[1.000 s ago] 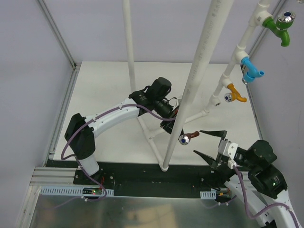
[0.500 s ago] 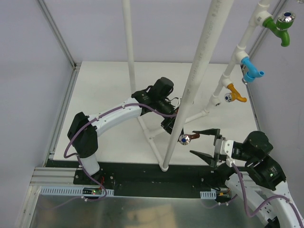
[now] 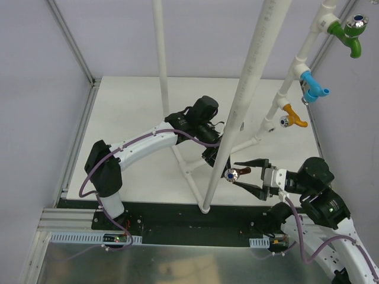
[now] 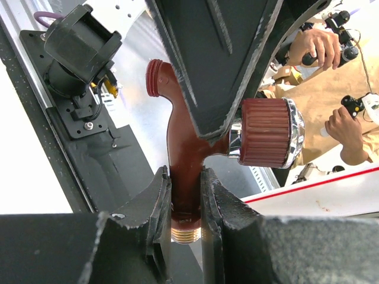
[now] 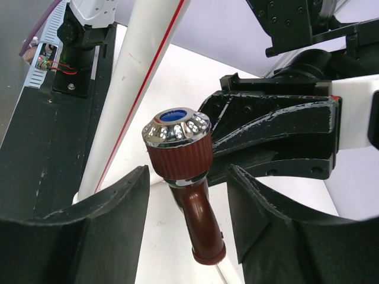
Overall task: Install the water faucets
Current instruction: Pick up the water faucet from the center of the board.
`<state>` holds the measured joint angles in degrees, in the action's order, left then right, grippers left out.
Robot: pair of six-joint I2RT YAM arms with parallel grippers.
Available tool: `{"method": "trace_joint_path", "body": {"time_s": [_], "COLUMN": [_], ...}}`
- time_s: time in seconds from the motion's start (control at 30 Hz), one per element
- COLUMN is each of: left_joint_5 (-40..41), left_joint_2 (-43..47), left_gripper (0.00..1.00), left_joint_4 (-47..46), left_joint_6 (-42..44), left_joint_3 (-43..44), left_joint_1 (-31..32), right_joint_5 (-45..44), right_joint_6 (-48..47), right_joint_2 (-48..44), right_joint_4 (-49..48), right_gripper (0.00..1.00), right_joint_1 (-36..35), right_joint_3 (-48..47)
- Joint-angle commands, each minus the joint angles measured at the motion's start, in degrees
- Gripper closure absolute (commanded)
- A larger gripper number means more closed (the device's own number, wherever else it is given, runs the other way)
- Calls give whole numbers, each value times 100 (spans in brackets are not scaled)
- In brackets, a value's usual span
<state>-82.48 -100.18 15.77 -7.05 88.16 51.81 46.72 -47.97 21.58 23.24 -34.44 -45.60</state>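
My left gripper (image 4: pixel 185 177) is shut on the brown faucet (image 4: pixel 183 142), pinching its stem just above the brass thread. It holds the faucet in the air beside the big slanted pipe (image 3: pixel 249 89), brown faucet (image 3: pixel 240 171) with its silver cap toward the camera. My right gripper (image 3: pixel 237 172) stands open around that same faucet. In the right wrist view its fingers (image 5: pixel 118 201) flank the brown faucet (image 5: pixel 180 151) with a gap on each side. Green (image 3: pixel 349 36), blue (image 3: pixel 315 89) and orange (image 3: pixel 293 115) faucets sit on the thin pipe at the right.
The white PVC pipe frame (image 3: pixel 161 65) rises from the white table (image 3: pixel 130 112), with low bars crossing near my left gripper (image 3: pixel 214 158). Metal rails edge the table on the left and right. A black base strip (image 3: pixel 177 216) runs along the near edge.
My right gripper has moved left to the brown faucet and its jaws have narrowed around it. The left gripper keeps its hold, nearly still.
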Motion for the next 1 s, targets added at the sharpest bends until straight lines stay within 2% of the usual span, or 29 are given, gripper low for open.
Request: {"method": "trace_joint_path", "body": {"time_s": [0.0, 0.3, 0.5, 0.57, 0.63, 0.7, 0.73, 0.77, 0.8, 0.87, 0.97], "left_joint_5": [-410, -445, -384, -287, -243, -15, 56, 109, 135, 109, 83], "left_joint_2": [131, 52, 7, 16, 25, 77, 112, 139, 157, 157, 113], "left_gripper": [100, 100, 100, 99, 90, 69, 61, 51, 45, 40, 38], "left_joint_4": [-83, -83, -83, -83, -74, -74, -74, -74, -74, -65, -74], "left_joint_6": [-25, -104, -139, -139, -121, -113, -78, -25, 1, -16, -33], "left_joint_3": [316, 527, 641, 641, 632, 589, 545, 501, 474, 430, 404], "left_joint_1": [57, 75, 75, 75, 66, 66, 66, 57, 57, 57, 66], "right_joint_5": [329, 434, 461, 461, 408, 329, 242, 76, -30, -197, -417], "right_joint_6": [85, 279, 700, 893, 1113, 1289, 1420, 1622, 1702, 1589, 1509], "right_joint_2": [109, 241, 311, 285, 224, 110, 13, -101, -311, -593, -831], "right_joint_4": [-365, -566, -611, -611, -611, -619, -698, -846, -926, -875, -673], "right_gripper": [41, 50, 65, 76, 86, 92, 98, 100, 100, 100, 100], "right_joint_1": [-2, -19, -54, -55, -54, -63, -63, -55, -54, -54, -54], "right_joint_3": [34, 104, 104, 139, 174, 227, 271, 350, 464, 543, 509]}}
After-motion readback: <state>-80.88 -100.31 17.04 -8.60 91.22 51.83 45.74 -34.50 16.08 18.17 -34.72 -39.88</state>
